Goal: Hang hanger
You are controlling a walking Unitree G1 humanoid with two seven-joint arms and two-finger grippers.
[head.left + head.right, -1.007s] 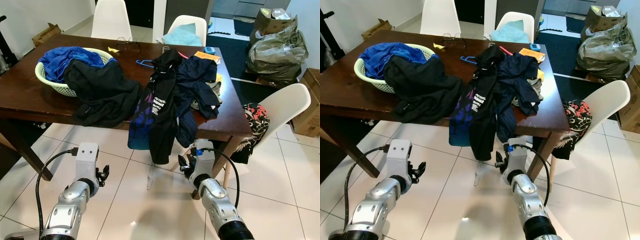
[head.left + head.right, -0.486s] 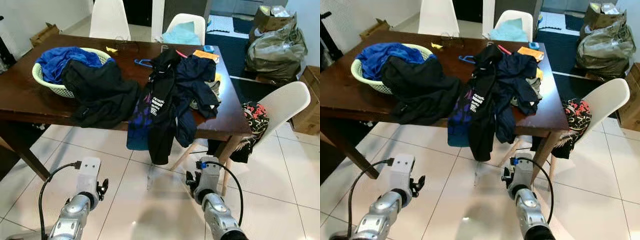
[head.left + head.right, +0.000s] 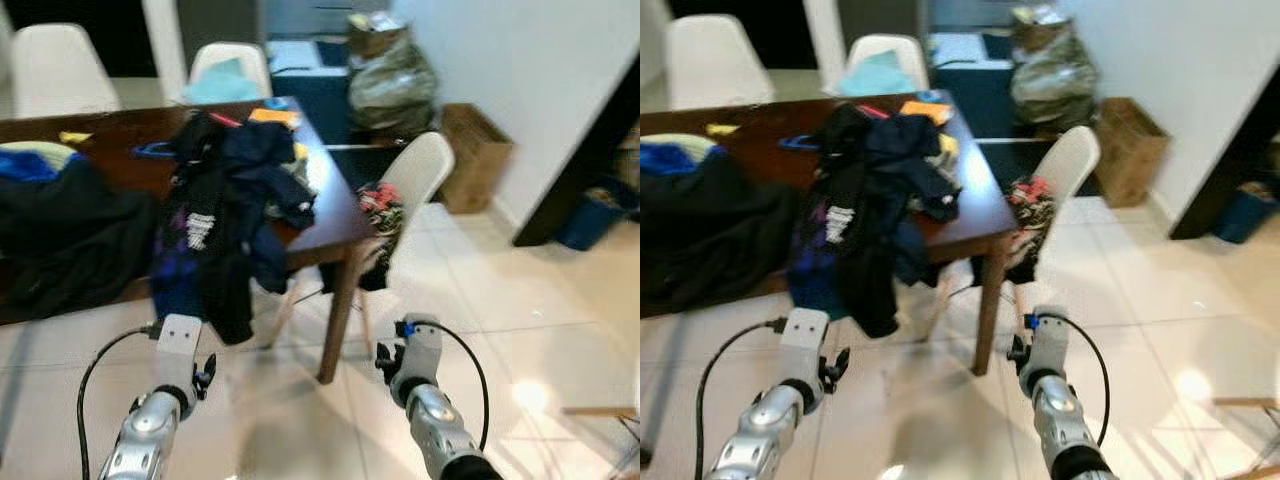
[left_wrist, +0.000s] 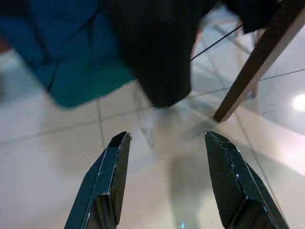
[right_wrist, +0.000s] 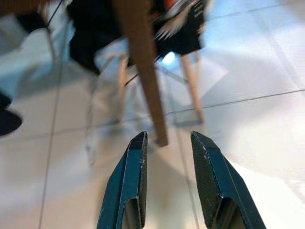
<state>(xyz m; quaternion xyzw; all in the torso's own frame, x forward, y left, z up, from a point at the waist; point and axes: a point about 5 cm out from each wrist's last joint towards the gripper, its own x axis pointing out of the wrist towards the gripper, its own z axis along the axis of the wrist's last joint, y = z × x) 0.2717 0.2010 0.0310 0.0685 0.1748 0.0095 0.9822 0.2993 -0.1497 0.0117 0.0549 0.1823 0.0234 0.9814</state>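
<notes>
Both grippers, left [image 4: 163,164] and right [image 5: 167,164], hang with fingers parted and empty above the floor [image 3: 560,310], near the table [image 3: 330,215].

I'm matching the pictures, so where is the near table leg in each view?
Left eye view: table leg, right of centre.
Right eye view: table leg near centre.
Left wrist view: table leg beyond left pincer, slanted.
Right wrist view: table leg straight ahead of right pincer.
Shared landmark: chair's draped cloth.

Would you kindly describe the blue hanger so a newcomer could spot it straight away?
Start at the dark wooden table and find the heap of dark clothes draped over its near edge. Just left of that heap's far end, on the tabletop, lies the blue hanger, the one thin bright-blue plastic outline among soft fabrics.
</notes>
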